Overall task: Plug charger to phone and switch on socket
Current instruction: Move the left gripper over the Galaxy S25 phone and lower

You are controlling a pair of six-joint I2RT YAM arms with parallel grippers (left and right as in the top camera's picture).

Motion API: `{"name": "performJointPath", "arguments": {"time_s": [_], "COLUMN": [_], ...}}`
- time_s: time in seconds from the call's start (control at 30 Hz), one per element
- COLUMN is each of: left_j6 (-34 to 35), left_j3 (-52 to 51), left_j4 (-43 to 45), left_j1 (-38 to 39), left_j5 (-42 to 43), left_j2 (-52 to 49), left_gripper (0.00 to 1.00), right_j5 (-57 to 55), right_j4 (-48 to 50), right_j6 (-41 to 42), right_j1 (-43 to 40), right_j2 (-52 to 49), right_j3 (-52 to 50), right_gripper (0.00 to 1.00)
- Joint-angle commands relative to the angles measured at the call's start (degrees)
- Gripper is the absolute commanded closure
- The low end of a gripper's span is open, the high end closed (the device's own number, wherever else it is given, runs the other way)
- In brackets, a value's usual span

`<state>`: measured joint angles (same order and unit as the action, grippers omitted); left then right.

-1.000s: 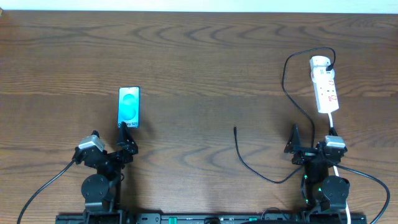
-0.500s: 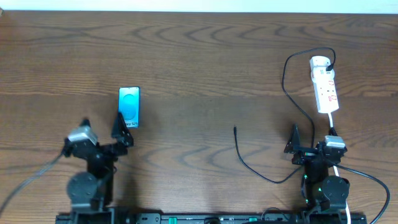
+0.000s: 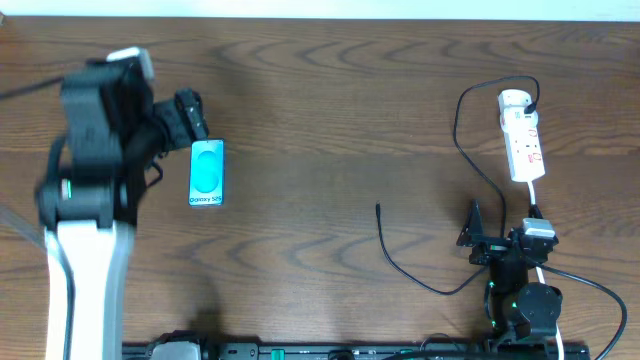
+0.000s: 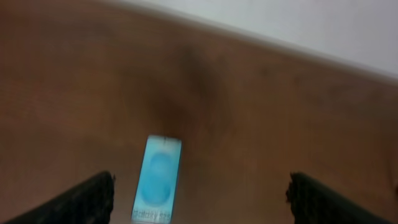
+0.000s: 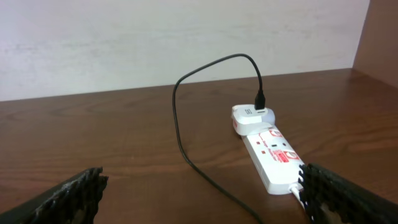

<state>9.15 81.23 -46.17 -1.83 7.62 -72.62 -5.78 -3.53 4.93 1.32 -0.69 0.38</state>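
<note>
Dark wood-grain worktop (image 3: 320,90) is backed by a pale wall (image 5: 155,37). The phone (image 3: 206,172) is laid flat at left; the socket (image 3: 522,135) lies far right, the charger (image 5: 176,109) plugged into it. Both arms' jaws are held apart, empty.

Dark brown wood-grain counter (image 3: 300,100) spans the whole overhead view. A pale off-white wall (image 5: 124,37) rises directly behind the counter's far edge. Lighting even, soft.

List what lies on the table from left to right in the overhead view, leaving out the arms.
phone → loose end of the charger cable → power strip
</note>
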Motion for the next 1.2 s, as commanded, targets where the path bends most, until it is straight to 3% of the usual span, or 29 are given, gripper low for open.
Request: {"name": "performJointPath", "arguments": {"time_s": [0.0,0.23,0.67,0.7,0.77,0.83,0.87,0.9,1.17], "left_j6": [-1.6,-1.6,-1.6,-1.6,-1.7,-1.7,-1.7,-1.7,-1.9], "left_j3": [6.4,6.3,6.3,6.3,6.3,6.3,6.3,6.3,4.9], "left_j4": [-5.7,-13.4,-15.3,-15.3,-15.3,-15.2,-15.1,-15.0,-12.7], "left_j1": [-0.2,-0.2,-0.2,-0.2,-0.2,-0.2,-0.2,-0.2,-0.2], "left_j5": [0.7,0.8,-1.6,-2.0,-3.4,-4.6,-4.8,-4.8,-8.8], "left_j2": [-7.6,-18.5,-32.5,-32.9,-33.8,-34.3,-34.4,-34.4,-34.4], "left_gripper": [0.11,0.11,0.12,0.15,0.36,0.41,0.31,0.05,0.02], "right_j5": [0.2,0.2,0.2,0.2,0.2,0.2,0.2,0.2,0.2], "right_j4": [-0.2,-0.2,-0.2,-0.2,-0.2,-0.2,-0.2,-0.2,-0.2], "right_j6": [-0.7,-0.7,-0.7,-0.7,-0.7,-0.7,-0.7,-0.7,-0.7], "right_j1": [0.4,0.4,0.4,0.4,0.4,0.4,0.4,0.4,0.4], "right_j2": [0.3,0.3,0.3,0.3,0.3,0.3,0.3,0.3,0.3], "right_j3": [-0.1,-0.1,-0.1,-0.1,-0.1,-0.1,-0.1,-0.1,-0.1], "right_gripper": [0.01,0.01,0.01,0.01,0.01,0.01,0.01,0.01,0.01]}}
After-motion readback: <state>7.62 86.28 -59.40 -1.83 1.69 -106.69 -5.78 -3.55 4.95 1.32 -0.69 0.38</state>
